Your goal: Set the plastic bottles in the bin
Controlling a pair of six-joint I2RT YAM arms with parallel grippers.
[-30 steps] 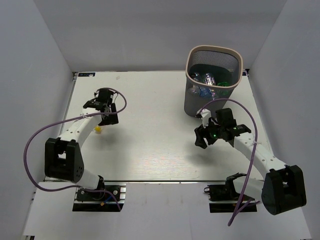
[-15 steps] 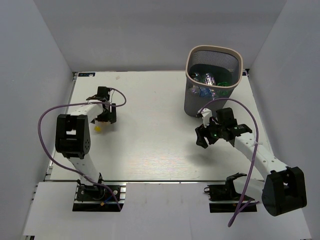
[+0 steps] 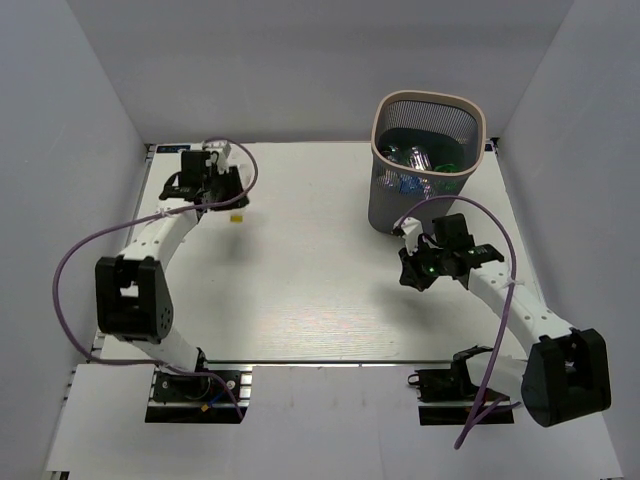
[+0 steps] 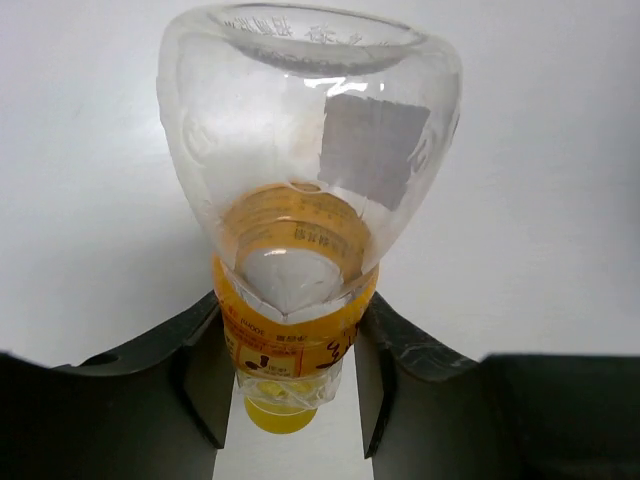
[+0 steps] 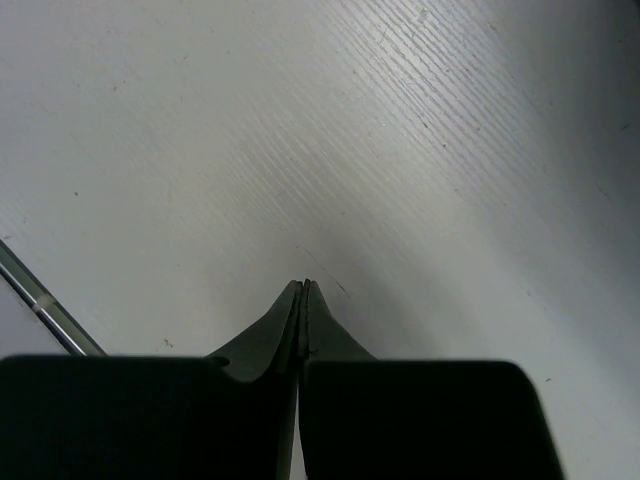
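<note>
A clear plastic bottle [image 4: 300, 190] with an orange label and a yellow cap sits between the fingers of my left gripper [image 4: 290, 305], which is shut on its labelled neck. From above, this gripper [image 3: 212, 185] is near the table's far left, and the yellow cap [image 3: 238, 215] shows beside it. The bin [image 3: 480, 125], dark mesh with a beige rim, stands at the far right with several plastic bottles [image 3: 415, 160] inside. Just in front of the bin, my right gripper [image 5: 304, 285] is shut on nothing and hovers low over the bare table [image 5: 200, 150]; from above it [image 3: 410, 275] shows there too.
White walls enclose the table on the left, back and right. A purple cable loops off each arm. A metal rail [image 5: 45, 310] runs along the table edge in the right wrist view.
My left gripper has shut on the orange-labelled bottle and moved it toward the back of the table. The right gripper has shut, staying nearly in place.
</note>
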